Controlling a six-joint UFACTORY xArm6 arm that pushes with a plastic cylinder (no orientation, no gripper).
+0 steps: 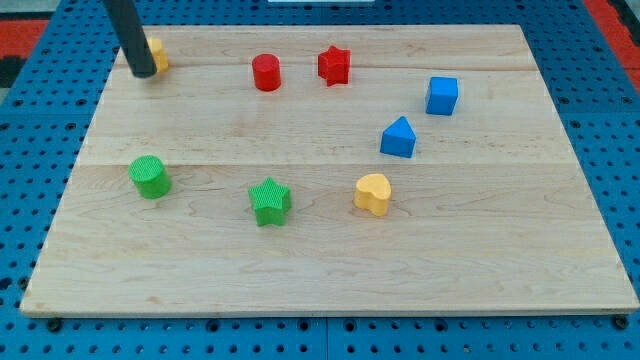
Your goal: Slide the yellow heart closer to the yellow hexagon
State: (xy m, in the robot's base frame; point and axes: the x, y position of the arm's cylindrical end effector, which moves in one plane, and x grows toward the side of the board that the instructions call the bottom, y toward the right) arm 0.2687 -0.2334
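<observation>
Though boardless of containers, scattered blocks (373, 193).

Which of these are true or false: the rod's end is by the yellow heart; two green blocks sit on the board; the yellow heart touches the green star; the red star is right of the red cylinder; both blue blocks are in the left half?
1. My tip is beside the yellow heart. False: it is at the view's top left, against the yellow hexagon.
2. Two green blocks are on the board. True: a green cylinder and a green star.
3. The yellow heart touches the green star. False: bare wood separates them.
4. The red star lies to the view's right of the red cylinder. True.
5. Both blue blocks are in the left half. False: the blue cube and the blue pointed block are in the right half.
</observation>
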